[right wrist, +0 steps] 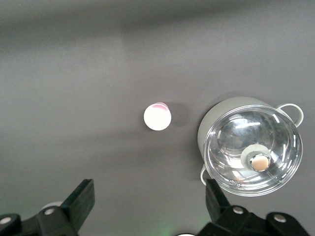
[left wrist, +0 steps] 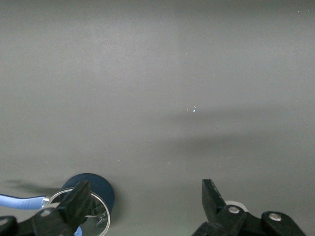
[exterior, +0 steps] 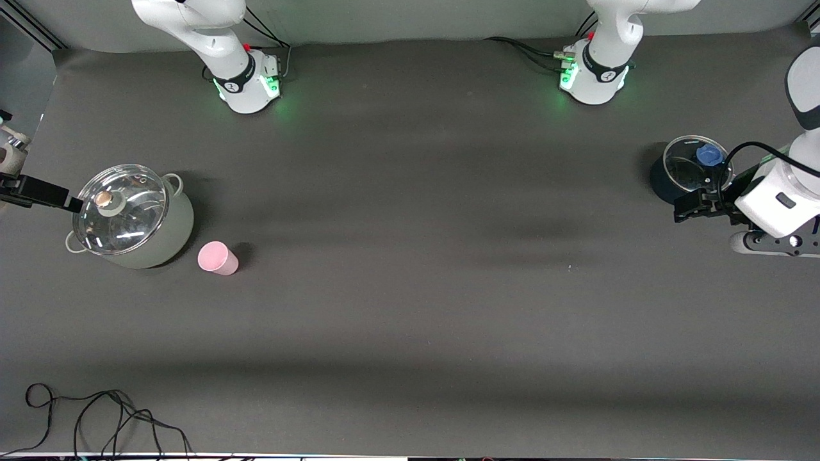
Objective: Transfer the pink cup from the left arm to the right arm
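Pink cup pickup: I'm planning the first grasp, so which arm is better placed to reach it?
Right, probably. The small pale-pink plastic cup stands beside the lidded grey-green pot at the right arm's end; the open right claw hovers there, while the open left claw is over the dark blue pot.

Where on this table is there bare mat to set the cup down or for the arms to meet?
The wide mat between the pink cup and the dark pot is bare. It is crowded only where the cup stands beside the grey pot. Cables lie at the near edge.

Counter [exterior: 410, 307]: matt dark grey, cloth-like. Pink cup [exterior: 217, 258]: smooth matt plastic. Pale pot [exterior: 170, 240]: satin body, glossy glass lid [exterior: 122, 208]. Dark pot [exterior: 660, 179]: glass lid, blue knob [exterior: 708, 154].
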Controlling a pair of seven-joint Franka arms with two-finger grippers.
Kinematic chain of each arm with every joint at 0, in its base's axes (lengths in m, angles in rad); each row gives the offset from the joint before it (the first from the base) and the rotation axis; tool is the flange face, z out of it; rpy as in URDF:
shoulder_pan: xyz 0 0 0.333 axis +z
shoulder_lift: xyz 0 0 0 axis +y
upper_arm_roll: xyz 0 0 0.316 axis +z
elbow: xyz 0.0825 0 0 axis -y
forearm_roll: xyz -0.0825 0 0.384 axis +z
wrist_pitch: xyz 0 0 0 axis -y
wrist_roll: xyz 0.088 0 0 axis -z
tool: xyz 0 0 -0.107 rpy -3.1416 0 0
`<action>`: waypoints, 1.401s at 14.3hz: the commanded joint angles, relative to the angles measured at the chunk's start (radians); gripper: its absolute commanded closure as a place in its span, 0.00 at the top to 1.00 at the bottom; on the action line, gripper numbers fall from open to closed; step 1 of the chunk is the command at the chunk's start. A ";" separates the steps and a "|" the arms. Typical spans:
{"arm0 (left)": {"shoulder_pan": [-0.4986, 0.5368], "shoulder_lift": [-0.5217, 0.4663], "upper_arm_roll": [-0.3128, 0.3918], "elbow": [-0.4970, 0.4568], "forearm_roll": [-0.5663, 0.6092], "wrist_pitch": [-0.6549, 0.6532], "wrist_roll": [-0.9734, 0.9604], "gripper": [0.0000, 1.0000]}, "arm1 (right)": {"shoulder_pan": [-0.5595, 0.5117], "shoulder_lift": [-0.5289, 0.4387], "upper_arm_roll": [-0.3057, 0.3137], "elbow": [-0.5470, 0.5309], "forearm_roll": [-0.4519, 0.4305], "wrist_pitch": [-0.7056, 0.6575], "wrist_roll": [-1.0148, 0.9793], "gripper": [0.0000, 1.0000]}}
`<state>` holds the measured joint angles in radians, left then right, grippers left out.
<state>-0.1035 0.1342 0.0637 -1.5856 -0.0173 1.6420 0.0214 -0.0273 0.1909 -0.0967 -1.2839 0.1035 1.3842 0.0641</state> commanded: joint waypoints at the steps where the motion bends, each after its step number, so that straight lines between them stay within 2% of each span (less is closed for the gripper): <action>1: -0.016 0.010 0.015 0.024 -0.007 -0.002 -0.003 1.00 | 0.001 -0.024 0.000 -0.029 -0.016 0.016 -0.015 1.00; 11: -0.016 0.010 0.015 0.026 -0.007 -0.002 -0.003 1.00 | 0.000 -0.027 -0.001 -0.035 -0.013 0.021 -0.018 1.00; 13: -0.016 0.010 0.015 0.026 -0.007 -0.002 -0.005 1.00 | 0.001 -0.069 -0.005 -0.098 -0.008 0.058 -0.021 1.00; 15: -0.016 0.010 0.015 0.026 -0.007 -0.002 -0.003 1.00 | -0.006 -0.178 0.000 -0.271 -0.008 0.181 -0.029 1.00; 16: -0.016 0.010 0.015 0.026 -0.007 -0.002 -0.005 1.00 | -0.006 -0.209 0.000 -0.322 -0.010 0.215 -0.039 1.00; 20: -0.016 0.010 0.015 0.026 -0.007 -0.002 -0.003 1.00 | 0.004 -0.221 -0.001 -0.336 -0.016 0.245 -0.037 1.00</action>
<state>-0.1036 0.1343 0.0637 -1.5837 -0.0174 1.6422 0.0214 -0.0305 0.0119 -0.0984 -1.5692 0.1011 1.5956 0.0466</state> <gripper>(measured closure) 0.000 0.000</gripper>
